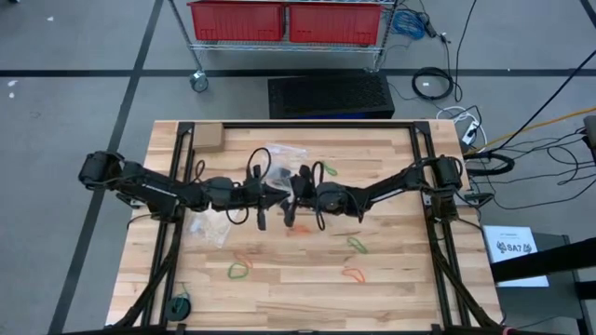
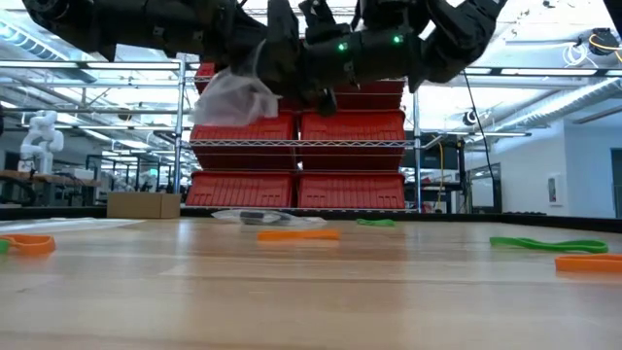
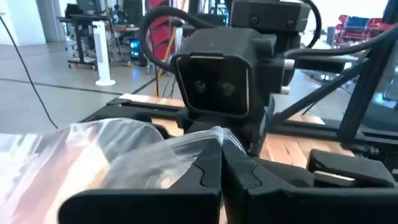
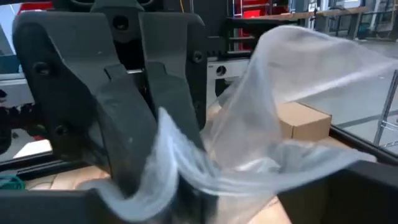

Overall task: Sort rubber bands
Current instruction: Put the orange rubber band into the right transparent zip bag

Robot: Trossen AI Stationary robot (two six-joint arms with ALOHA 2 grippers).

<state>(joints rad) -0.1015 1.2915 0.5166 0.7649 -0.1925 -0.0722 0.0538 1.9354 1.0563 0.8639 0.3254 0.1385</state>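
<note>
From where I stand, the nearest things are the rubber bands (image 1: 240, 270) on the wooden table (image 1: 391, 288). In the high view they lie in the lower centre of the frame: a green one and an orange one together, another green band (image 1: 358, 245) to the right and an orange band (image 1: 352, 274) below it. One more green loop (image 1: 330, 170) lies higher, near the middle. None is in a bag yet, as far as I can see.

Above them, at the centre of the frame, the two arms meet over a clear plastic bag (image 2: 233, 97). The left gripper (image 3: 222, 163) is closed tight on the edge of the bag. The right gripper (image 1: 296, 191) faces it very closely; its fingers are opening, with the film of the bag between them.

I judge the step is opening the bag so that bands can go in. To do it well, the left gripper should keep its pinch firm, and the right one should take only one layer of film and pull gently, otherwise the mouth stays flat.

The low view shows the bag hanging well above the table, which the high view hides. The left wrist view shows the closed fingers clearly. Another bag (image 1: 279, 154) and a small cardboard box (image 1: 207, 138) lie farther, in the upper part.
</note>
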